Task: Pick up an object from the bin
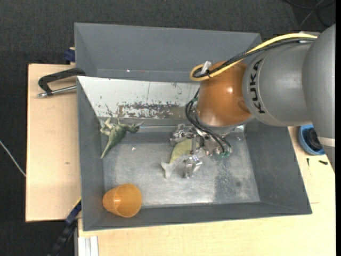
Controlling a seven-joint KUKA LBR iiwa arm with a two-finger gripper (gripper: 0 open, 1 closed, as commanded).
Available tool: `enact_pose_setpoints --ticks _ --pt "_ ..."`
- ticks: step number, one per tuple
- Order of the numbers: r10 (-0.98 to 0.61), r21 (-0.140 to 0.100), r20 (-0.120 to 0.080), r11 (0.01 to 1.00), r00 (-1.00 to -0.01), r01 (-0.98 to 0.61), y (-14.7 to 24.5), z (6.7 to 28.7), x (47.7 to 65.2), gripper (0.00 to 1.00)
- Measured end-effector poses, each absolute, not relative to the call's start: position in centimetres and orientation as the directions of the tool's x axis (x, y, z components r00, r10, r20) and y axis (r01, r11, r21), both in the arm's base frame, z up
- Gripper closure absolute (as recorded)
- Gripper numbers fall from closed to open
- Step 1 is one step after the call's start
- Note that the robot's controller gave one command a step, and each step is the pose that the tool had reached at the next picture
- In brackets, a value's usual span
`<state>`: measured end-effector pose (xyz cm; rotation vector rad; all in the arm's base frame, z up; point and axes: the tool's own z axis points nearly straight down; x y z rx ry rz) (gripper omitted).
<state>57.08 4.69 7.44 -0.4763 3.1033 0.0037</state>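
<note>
Bin point(88, 169) is grey metal w/ a scuffed floor. I come in from the right, w/ my orange wrist cover point(221, 97) and cables hanging over the middle. My fingers point(192, 163) are down low at approx. the bin's centre, right at a pale yellow-green fish-shaped toy point(176, 154). It lies on the floor w/ its light tail pointing toward the lower left. Metal parts of mine sit on either side of the toy's body, touching or nearly so. I can't tell whether the fingers are open, closed or gripping it, since metal & wires crowd that spot. The toy looks to be resting on the floor. Well apart from it, near the left wall & the back slope, lies a green dinosaur figure point(114, 133), tail toward the lower left. In the front-left corner sits an orange cup point(122, 200), close to the front wall.
</note>
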Motion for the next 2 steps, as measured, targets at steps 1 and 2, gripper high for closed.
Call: enact_pose_setpoints --ticks 1,2 --pt "-0.3 0.001 -0.004 0.954 -0.954 -0.3 4.6 7.6 57.1 1.0" --pt "-0.315 -0.004 -0.014 0.949 -0.949 -0.315 1.9 22.5 55.5 1.0"
